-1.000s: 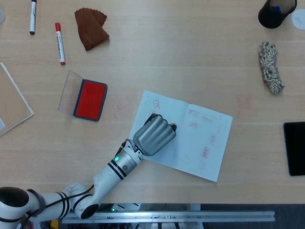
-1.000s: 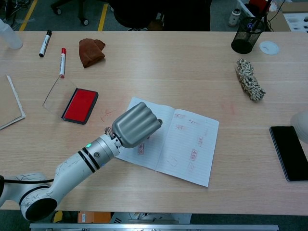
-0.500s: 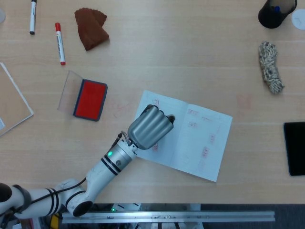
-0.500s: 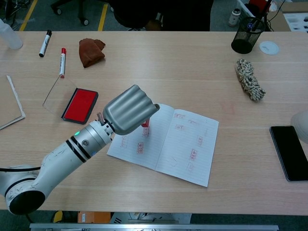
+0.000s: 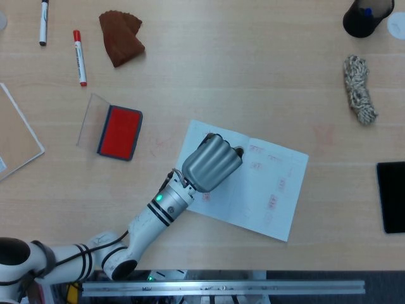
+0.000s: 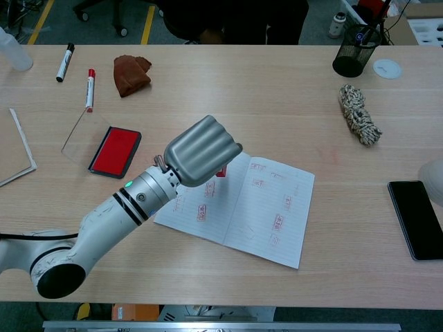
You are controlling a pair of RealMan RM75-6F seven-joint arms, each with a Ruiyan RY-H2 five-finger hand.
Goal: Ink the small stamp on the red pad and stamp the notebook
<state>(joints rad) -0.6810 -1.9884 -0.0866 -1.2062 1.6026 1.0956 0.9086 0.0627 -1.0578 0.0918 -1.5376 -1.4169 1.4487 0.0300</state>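
The open notebook (image 5: 272, 183) (image 6: 270, 200) lies in the middle of the table, with several red prints on both pages. My left hand (image 5: 212, 163) (image 6: 201, 151) hovers over its left page near the spine, fingers curled around the small stamp (image 6: 221, 171). Only the stamp's red end shows below the hand in the chest view, lifted off the paper; a dark tip (image 5: 238, 152) pokes out in the head view. The red ink pad (image 5: 119, 132) (image 6: 115, 151) sits open to the left of the notebook. A pale rounded shape (image 6: 432, 178) at the right edge may be my right hand.
The pad's clear lid (image 5: 92, 117) lies beside it. A red marker (image 5: 78, 57), a black marker (image 5: 43, 21) and a brown cloth (image 5: 120, 37) lie at the back left. A rope bundle (image 5: 359, 88), a black cup (image 5: 366, 16) and a phone (image 5: 391, 196) are on the right.
My left hand has risen off the left page with the stamp and moved right, toward the spine. Fresh red prints now show on the left page where it pressed.
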